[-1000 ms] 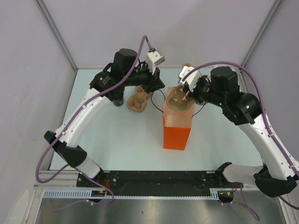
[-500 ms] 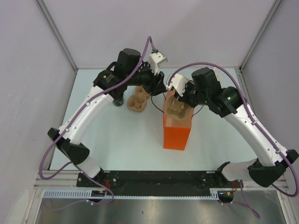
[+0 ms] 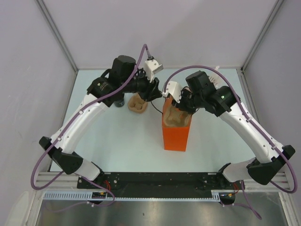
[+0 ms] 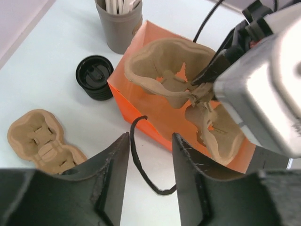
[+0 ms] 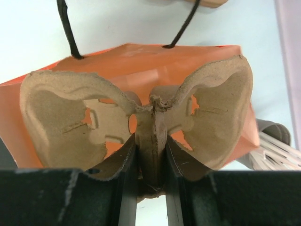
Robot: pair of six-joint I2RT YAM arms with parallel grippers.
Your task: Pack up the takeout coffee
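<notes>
Enclosure: pale lavender walls with metal frame strips, seen mainly from the top camera. Table: one, pale blue-white, matte. Arms, two, white and black: left arm and right arm, arched toward the middle. Orange paper bag: one, upright at mid-table, mouth open. Pulp cup carriers, two: bagged carrier in the bag's mouth, partly above the rim; loose carrier flat on the table on the left arm's side. Grey-brown cylinder of white sticks: one, beside the bag, whole in the left wrist view, only partly in the right. Takeout coffee: one black lidded cup, upright on the table just beside a bag corner, outside it; plain in the left wrist view, not made out from above. Right gripper: jaws pinched narrow on the bagged carrier's centre ridge. Left gripper: jaws apart, holding nothing, over the bag's black cord handle
</notes>
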